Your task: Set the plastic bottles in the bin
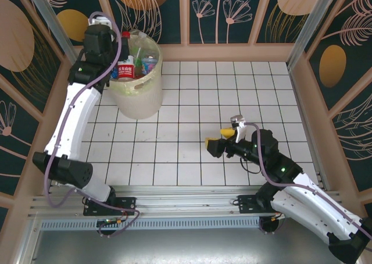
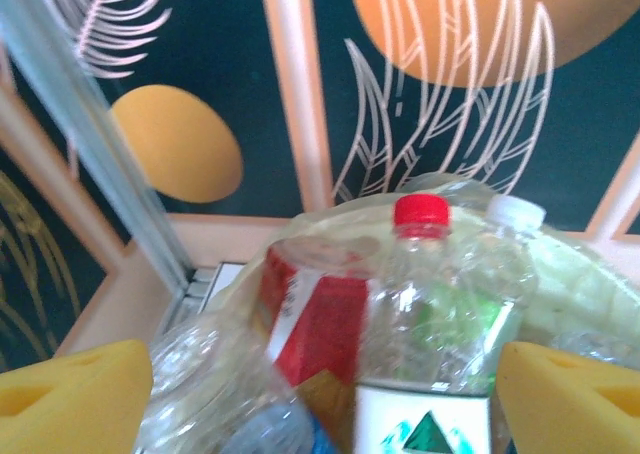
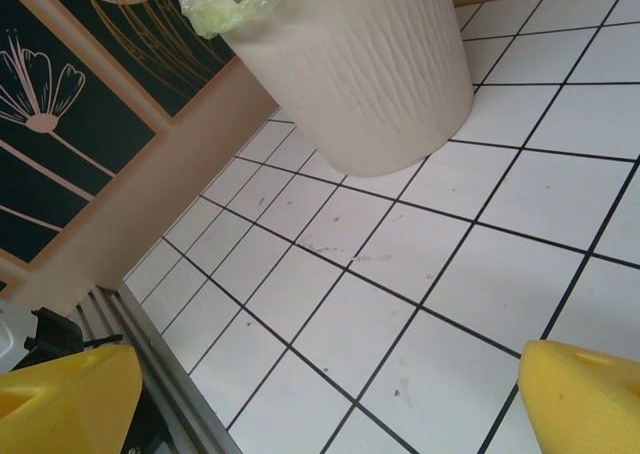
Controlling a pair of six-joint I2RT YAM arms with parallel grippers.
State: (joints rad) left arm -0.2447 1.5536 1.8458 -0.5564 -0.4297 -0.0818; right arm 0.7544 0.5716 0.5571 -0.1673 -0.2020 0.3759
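Note:
The pale cream bin (image 1: 139,98) stands at the far left of the tiled table, its clear bag liner (image 2: 575,284) folded over the rim. It is piled with plastic bottles (image 1: 126,71). Among them are one with a red label (image 2: 320,314) and a clear one with a red cap (image 2: 425,304) and a white label. My left gripper (image 2: 320,404) hangs open over the bin's left rim, its yellow fingers (image 2: 75,399) wide on either side of the heap and closed on nothing. My right gripper (image 1: 220,139) is open above bare tiles, right of centre, with the bin (image 3: 370,74) ahead of it.
Dark panels painted with flowers wall in the table on three sides. A metal rail (image 1: 174,209) runs along the near edge by the arm bases. White tiles (image 1: 232,89) stretch between the bin and the right wall.

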